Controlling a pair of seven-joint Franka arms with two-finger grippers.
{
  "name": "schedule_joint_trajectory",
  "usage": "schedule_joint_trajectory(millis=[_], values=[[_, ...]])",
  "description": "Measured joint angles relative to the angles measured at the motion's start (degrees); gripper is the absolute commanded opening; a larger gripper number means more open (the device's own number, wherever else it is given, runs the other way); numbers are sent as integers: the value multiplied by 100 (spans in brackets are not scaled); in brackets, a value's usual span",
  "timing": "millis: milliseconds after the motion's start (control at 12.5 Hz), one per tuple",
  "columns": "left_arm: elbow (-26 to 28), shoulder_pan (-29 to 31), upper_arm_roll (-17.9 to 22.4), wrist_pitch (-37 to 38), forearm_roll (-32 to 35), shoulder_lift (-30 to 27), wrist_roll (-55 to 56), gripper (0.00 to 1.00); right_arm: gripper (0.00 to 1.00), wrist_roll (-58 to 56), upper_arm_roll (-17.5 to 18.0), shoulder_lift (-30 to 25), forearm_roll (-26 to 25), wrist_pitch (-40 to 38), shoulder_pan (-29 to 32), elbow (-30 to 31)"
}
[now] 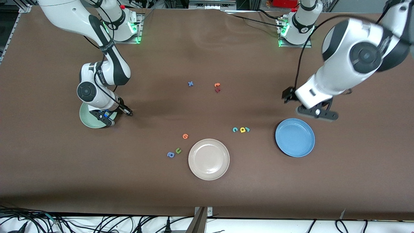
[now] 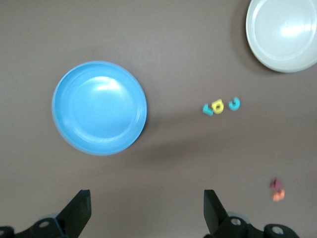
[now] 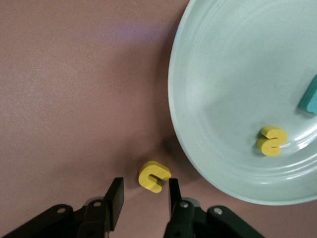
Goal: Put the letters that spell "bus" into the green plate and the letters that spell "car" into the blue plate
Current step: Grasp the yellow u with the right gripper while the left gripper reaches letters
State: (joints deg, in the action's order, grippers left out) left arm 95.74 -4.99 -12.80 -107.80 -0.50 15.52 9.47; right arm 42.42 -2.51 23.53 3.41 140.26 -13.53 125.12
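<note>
My right gripper (image 3: 145, 186) is low over the table beside the green plate (image 3: 223, 74), jaws narrowed but still apart. The yellow u (image 3: 154, 176) lies on the table at its fingertips, just outside the plate's rim. The yellow s (image 3: 271, 141) and the teal b (image 3: 309, 96) lie in that plate (image 1: 86, 121). The teal c (image 1: 235, 129), yellow a (image 1: 242, 129) and teal r (image 1: 247, 129) lie in a row beside the blue plate (image 1: 295, 137). My left gripper (image 1: 318, 113) hangs open and holds nothing, over the table by the blue plate (image 2: 99, 106).
A beige plate (image 1: 208, 159) sits near the front camera. Beside it lie an orange letter (image 1: 185, 136), a green u (image 1: 178, 150) and a blue a (image 1: 170, 155). A blue x (image 1: 190, 83) and orange and dark red letters (image 1: 217, 87) lie mid-table.
</note>
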Motion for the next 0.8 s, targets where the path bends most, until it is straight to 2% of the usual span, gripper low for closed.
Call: schedule_joint_trajectory(millis=[401, 561, 721, 801], values=[[-37, -578, -8, -1493, 1, 1169, 605, 98, 44, -100, 0, 16, -3, 280, 1, 137], [-37, -845, -10, -1841, 70, 1542, 624, 92, 44, -229, -2, 11, -3, 280, 6, 154], [-7, -1033, -11, -1885, 544, 1774, 756, 76, 45, -274, -8, 10, -3, 261, 13, 167], [42, -1066, -10, -1899, 808, 1835, 798, 74, 44, -287, -9, 11, -3, 233, 17, 177]])
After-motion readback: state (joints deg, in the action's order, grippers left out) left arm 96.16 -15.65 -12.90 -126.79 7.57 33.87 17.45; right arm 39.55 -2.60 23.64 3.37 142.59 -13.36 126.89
